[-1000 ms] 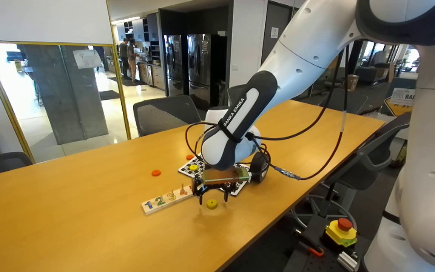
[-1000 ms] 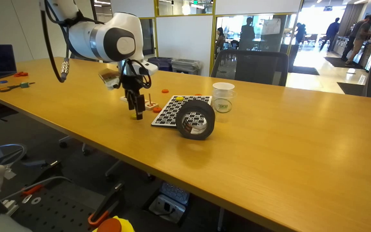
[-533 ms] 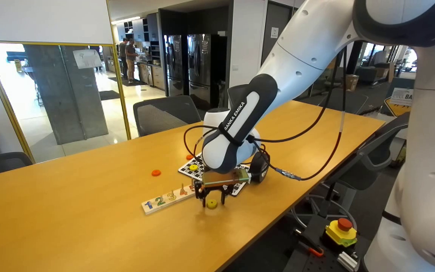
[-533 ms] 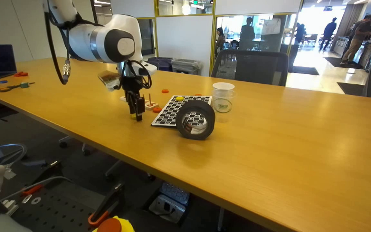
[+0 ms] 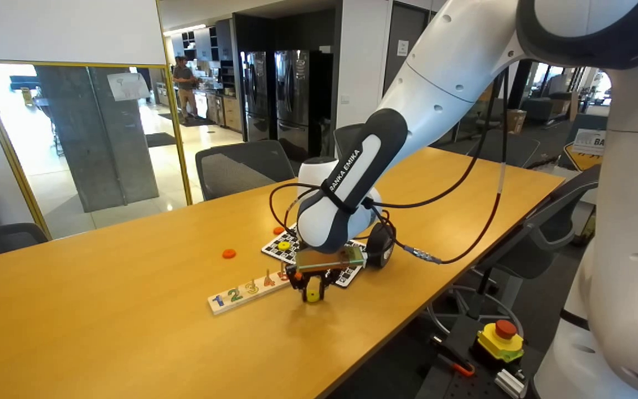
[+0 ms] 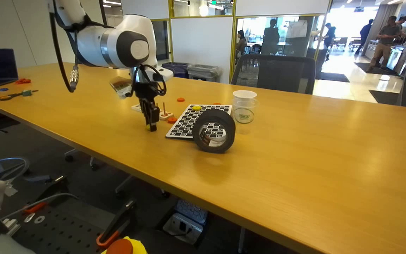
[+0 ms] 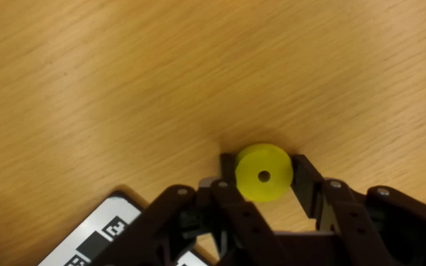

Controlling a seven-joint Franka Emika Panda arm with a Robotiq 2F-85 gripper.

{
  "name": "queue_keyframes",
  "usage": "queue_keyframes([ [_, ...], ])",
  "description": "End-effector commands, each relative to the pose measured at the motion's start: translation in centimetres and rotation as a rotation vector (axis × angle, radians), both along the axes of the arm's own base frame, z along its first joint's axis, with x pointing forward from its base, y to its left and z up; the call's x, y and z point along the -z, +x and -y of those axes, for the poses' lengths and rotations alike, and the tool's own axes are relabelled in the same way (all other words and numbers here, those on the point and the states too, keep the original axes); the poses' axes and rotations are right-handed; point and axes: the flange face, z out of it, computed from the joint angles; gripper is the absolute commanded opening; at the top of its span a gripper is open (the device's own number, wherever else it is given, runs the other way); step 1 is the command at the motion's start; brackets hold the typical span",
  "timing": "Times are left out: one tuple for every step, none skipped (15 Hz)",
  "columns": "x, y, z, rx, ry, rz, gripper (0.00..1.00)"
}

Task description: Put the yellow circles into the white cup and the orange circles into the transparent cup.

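Arm (image 5: 435,88) slanting down, its pincer (image 5: 313,298) gripping a yellow circle (image 6: 148,127), which a finger (image 6: 153,124) mostly hides in an exterior view.

Tool (image 7: 264,165), jaws formerly wide apart, now tight against a yellow circle (image 7: 264,164).

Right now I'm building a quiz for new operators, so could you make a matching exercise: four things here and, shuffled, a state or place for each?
Things
1. gripper
2. tape roll
3. checkered board
4. wooden peg strip

States or places
A. standing on its edge
B. marked with coloured numbers
C. closed on a yellow circle
D. lying under another yellow circle

Pairs: 1-C; 2-A; 3-D; 4-B
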Motion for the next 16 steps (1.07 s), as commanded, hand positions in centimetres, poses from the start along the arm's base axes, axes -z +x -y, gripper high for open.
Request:
queue_keyframes([
  [-3.1, 1.9, 1.1, 0.093, -0.033, 0.097, 0.20],
  [-4.4, 2.7, 1.6, 0.127, -0.043, 0.127, 0.20],
  [-5.7, 3.7, 2.1, 0.175, -0.054, 0.161, 0.21],
  [-7.0, 4.7, 2.7, 0.219, -0.068, 0.183, 0.20],
  [-8.1, 5.8, 3.3, 0.264, -0.085, 0.210, 0.20],
  [-9.2, 7.2, 4.2, 0.310, -0.101, 0.237, 0.20],
  [-10.1, 8.3, 5.0, 0.355, -0.119, 0.266, 0.20],
  [-10.9, 9.6, 6.1, 0.403, -0.133, 0.289, 0.20],
  [-11.5, 10.6, 7.1, 0.450, -0.150, 0.312, 0.20],
  [-11.9, 11.7, 8.2, 0.498, -0.166, 0.331, 0.20],
  [-12.3, 12.4, 9.3, 0.546, -0.185, 0.348, 0.20],
  [-12.5, 13.2, 10.7, 0.593, -0.202, 0.362, 0.20],
  [-12.6, 13.8, 11.7, 0.642, -0.219, 0.375, 0.20],
  [-12.4, 14.2, 13.0, 0.689, -0.238, 0.383, 0.20],
  [-12.3, 14.5, 14.0, 0.736, -0.258, 0.393, 0.20],
  [-12.1, 14.8, 15.2, 0.783, -0.281, 0.400, 0.20],
])
